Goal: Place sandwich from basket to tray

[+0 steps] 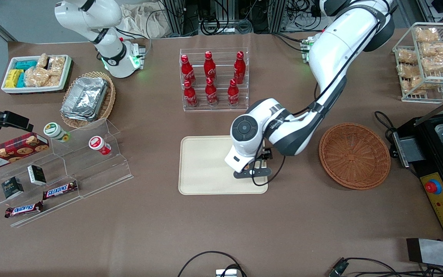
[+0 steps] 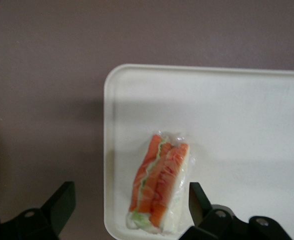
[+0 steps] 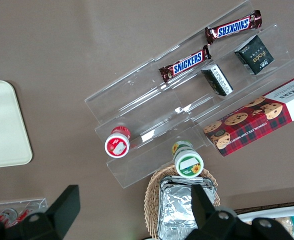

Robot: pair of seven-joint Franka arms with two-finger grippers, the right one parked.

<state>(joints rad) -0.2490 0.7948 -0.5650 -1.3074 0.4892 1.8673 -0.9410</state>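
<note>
The sandwich [image 2: 159,185], a wrapped white-bread wedge with orange and green filling, lies flat on the cream tray [image 2: 246,110] near one of its corners. My left gripper [image 2: 131,192] hangs just above it, open, with one black finger on each side and neither touching the wrap. In the front view the gripper [image 1: 253,172] hovers over the tray [image 1: 206,169] near the corner farther from the camera and toward the basket, and it hides most of the sandwich. The round reddish-brown wicker basket [image 1: 354,156] sits beside the tray toward the working arm's end and holds nothing.
A clear rack of red cola bottles [image 1: 214,79] stands farther from the camera than the tray. A stepped acrylic shelf with snacks [image 1: 64,165], an oval basket of foil containers [image 1: 87,98] and a white bin [image 1: 37,73] lie toward the parked arm's end. A black machine [image 1: 437,161] stands beside the basket.
</note>
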